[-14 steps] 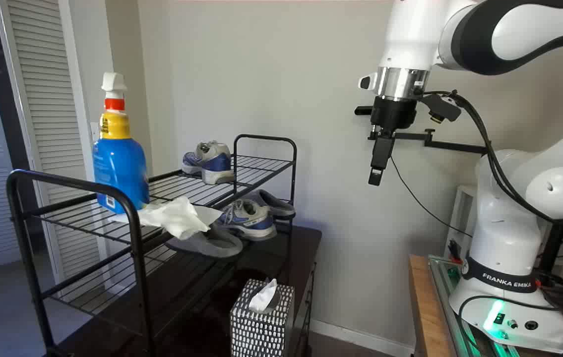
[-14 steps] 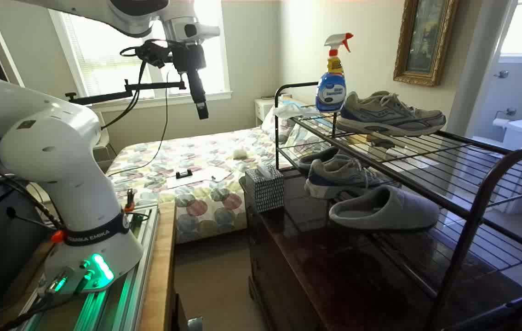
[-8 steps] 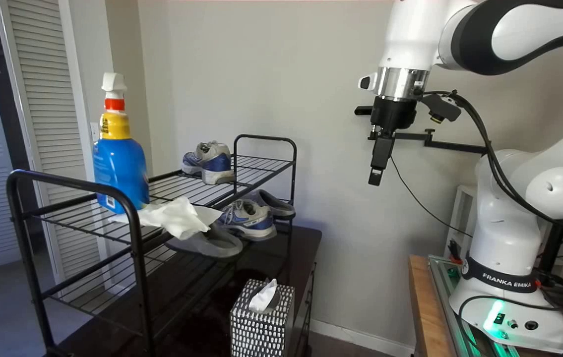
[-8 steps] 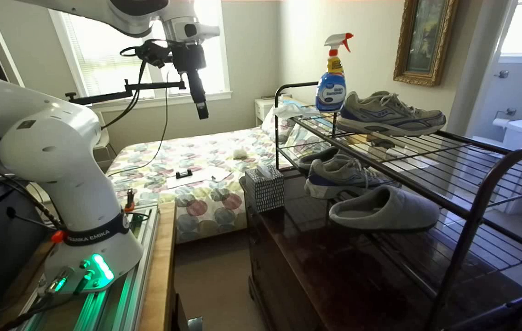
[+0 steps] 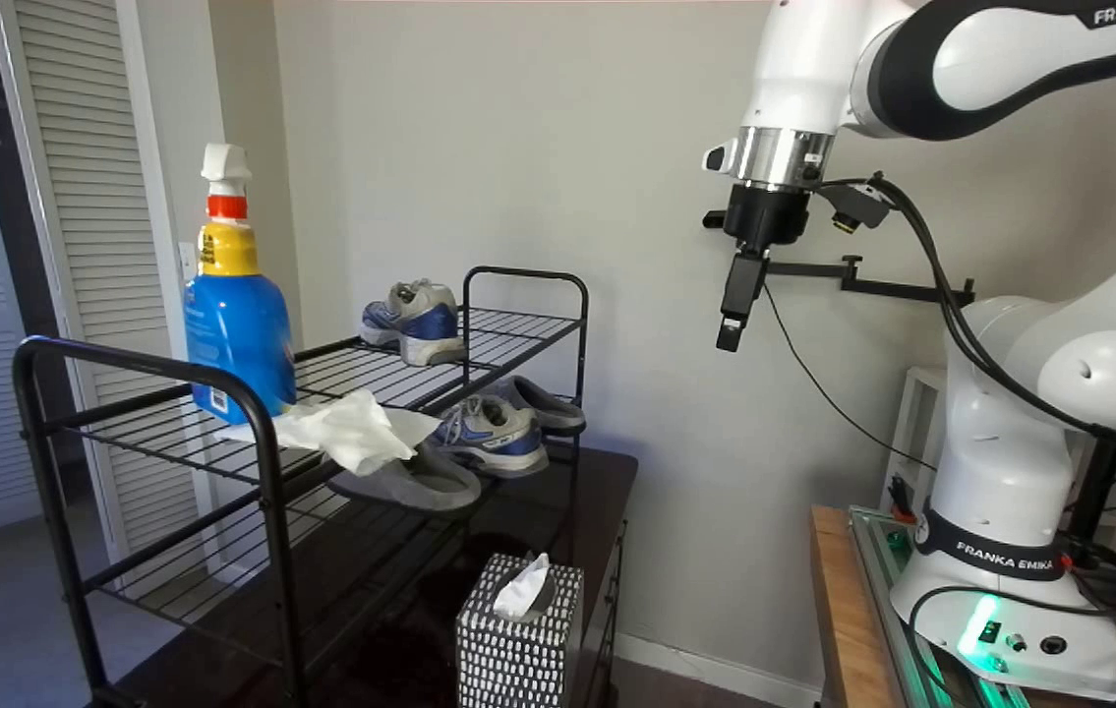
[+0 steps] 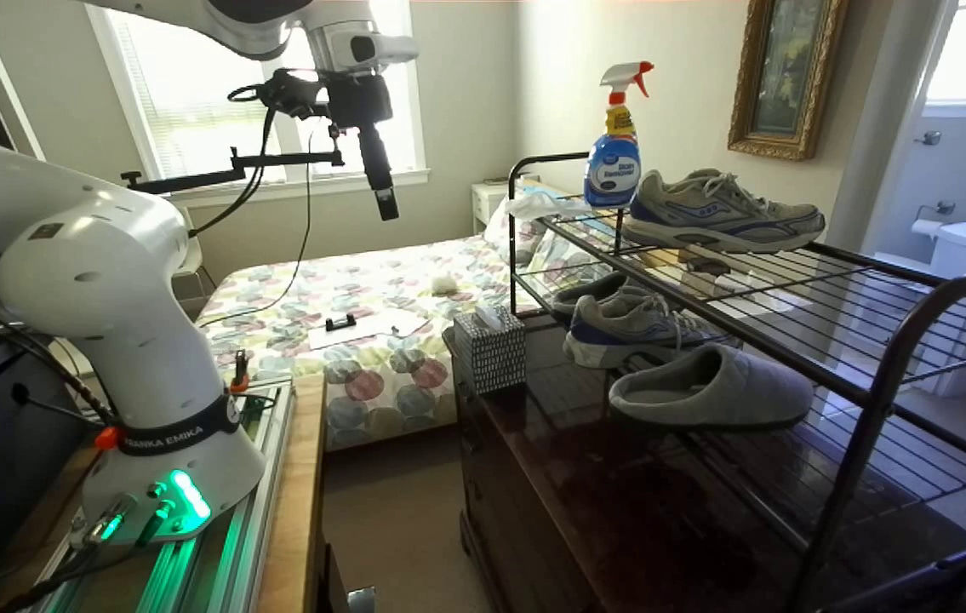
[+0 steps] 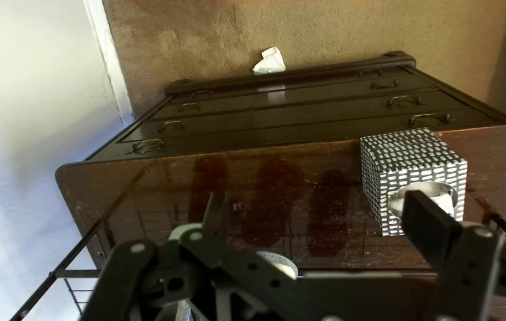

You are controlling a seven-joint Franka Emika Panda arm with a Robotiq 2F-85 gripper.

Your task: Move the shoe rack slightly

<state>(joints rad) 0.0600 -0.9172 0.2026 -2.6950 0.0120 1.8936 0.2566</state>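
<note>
The shoe rack (image 5: 281, 551), black tubing with wire-grid shelves and raised hoop ends, stands on a dark wooden dresser. Its front tube (image 6: 789, 354) runs along the side facing the robot. Only bits of the rack (image 7: 74, 252) show low in the wrist view, partly behind the gripper. My gripper (image 5: 730, 334) points downward in the air, apart from the rack on the robot's side; in an exterior view the gripper (image 6: 387, 204) hangs left of it. Seen from the wrist, the gripper (image 7: 316, 205) is open, with nothing held between its fingers.
The rack carries a blue spray bottle (image 5: 238, 334), a white crumpled sheet (image 5: 361, 433), sneakers (image 6: 725, 213) and grey slippers (image 6: 712, 392). A patterned tissue box (image 7: 413, 165) stands on the dresser (image 7: 270, 187) beside the rack. A wall (image 5: 518, 128) rises behind.
The arm has shifted a little toward the rack, and the gripper has risen slightly in an exterior view. It remains open. The rack and the things on it have not moved.
</note>
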